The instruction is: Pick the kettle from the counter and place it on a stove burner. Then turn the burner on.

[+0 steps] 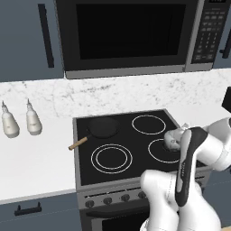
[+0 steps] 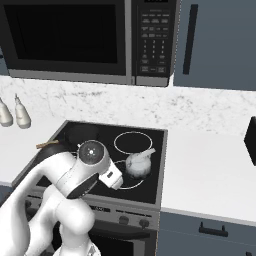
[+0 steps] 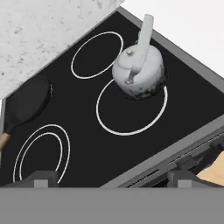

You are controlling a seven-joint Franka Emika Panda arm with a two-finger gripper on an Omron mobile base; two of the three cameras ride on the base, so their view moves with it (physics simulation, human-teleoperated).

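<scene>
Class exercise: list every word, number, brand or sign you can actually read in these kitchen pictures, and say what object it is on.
No text can be read.
Keypad of the black microwave oven above the stove: rows of pale marks on its buttons, too small and blurred to read.
Small display strip above that keypad: faint marks, unreadable.
Black glass cooktop, mottled white-grey kettle, two white pointed bottles: no lettering visible.

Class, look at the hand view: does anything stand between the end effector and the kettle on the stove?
Nothing visible does. The kettle sits on a single-ring burner; the pan lies off to the side, away from the open end effector.
</scene>
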